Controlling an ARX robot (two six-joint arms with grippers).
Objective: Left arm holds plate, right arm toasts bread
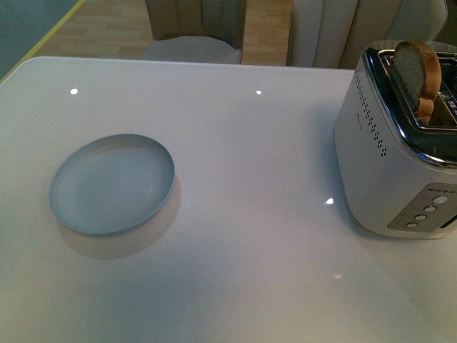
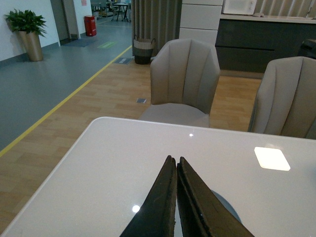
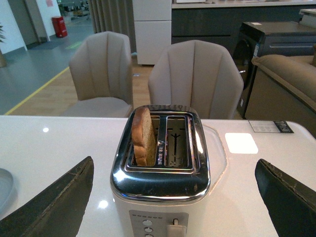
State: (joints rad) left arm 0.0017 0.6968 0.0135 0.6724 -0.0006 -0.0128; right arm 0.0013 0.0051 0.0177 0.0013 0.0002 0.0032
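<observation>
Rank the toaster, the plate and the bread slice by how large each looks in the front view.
1. Toaster, cut off by the picture's edge.
2. Plate, well behind; the toaster's hidden part could only add to its lead.
3. Bread, clearly smallest, partly sunk in a slot.

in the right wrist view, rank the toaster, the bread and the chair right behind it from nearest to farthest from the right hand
1. Toaster: white, directly ahead of the open right hand, between its fingers.
2. Bread: standing in the toaster's slot on the plate's side, slightly further back.
3. Chair: beyond the table's far edge.
</observation>
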